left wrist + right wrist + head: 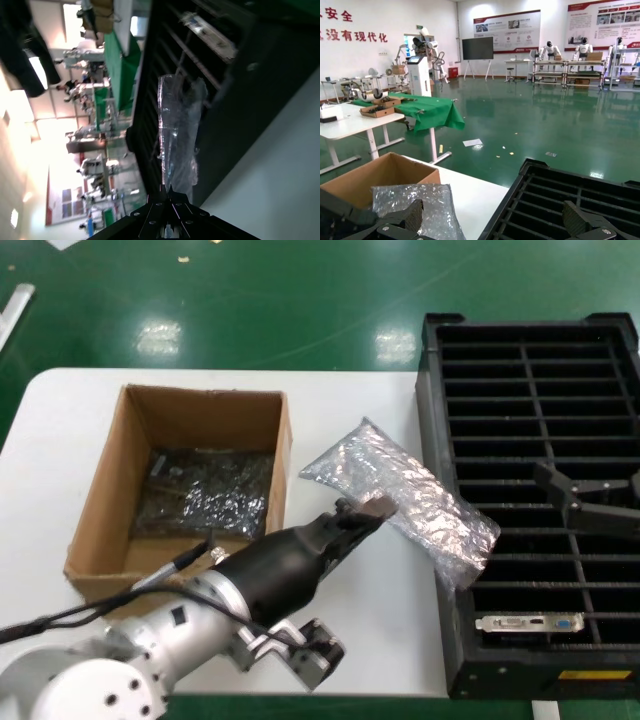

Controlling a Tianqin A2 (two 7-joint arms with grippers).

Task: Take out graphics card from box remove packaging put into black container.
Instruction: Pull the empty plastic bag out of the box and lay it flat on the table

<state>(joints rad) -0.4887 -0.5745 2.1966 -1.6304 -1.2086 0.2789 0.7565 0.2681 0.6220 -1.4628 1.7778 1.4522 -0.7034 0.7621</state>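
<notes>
Left fingers point(362, 512) pinch the packaging point(410, 502); label point(594, 676) unreadable.

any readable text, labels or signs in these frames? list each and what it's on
"安全" and "没有现代化": red wall lettering, cut off at the frame edge.
Yellow label on the black container: too small to read.
Wall posters: blurred.
Box, packaging, graphics card: no legible text.

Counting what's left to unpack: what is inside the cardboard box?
On the box floor lies one dark, shiny bagged item. The wrapping hides its contents, and anything beneath it is covered.
</notes>
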